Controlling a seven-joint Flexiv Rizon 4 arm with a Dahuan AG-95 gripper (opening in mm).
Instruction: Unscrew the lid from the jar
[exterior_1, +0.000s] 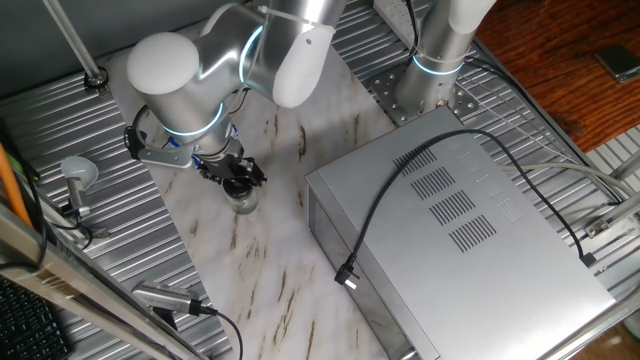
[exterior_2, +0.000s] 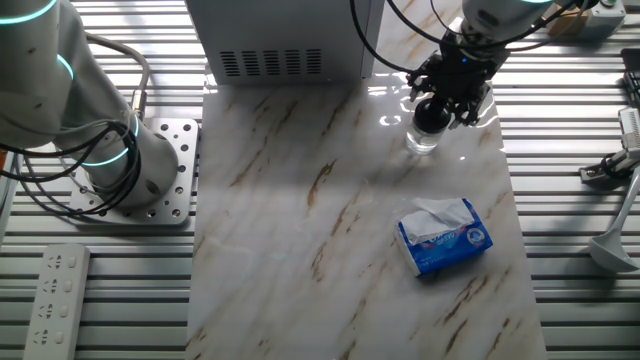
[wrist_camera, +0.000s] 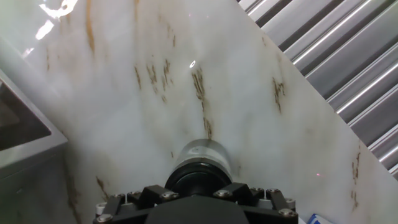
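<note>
The small clear jar (exterior_1: 243, 205) stands upright on the marble table top, next to the grey metal box. Its black lid (exterior_2: 432, 117) sits on top of the jar (exterior_2: 424, 142). My gripper (exterior_1: 240, 180) comes down from above with its black fingers on either side of the lid and wide open around it; it also shows in the other fixed view (exterior_2: 446, 98). In the hand view the lid (wrist_camera: 198, 178) and the jar's glass rim (wrist_camera: 202, 151) lie right in front of the gripper (wrist_camera: 198, 190) at the bottom edge. The fingertips themselves are hidden there.
The grey metal box (exterior_1: 450, 225) with a black cable stands to one side of the jar. A blue-and-white packet (exterior_2: 444, 236) lies on the marble nearer the front. The second arm's base (exterior_2: 130, 170) is bolted to a plate. Ribbed metal surrounds the marble slab (exterior_2: 300, 200).
</note>
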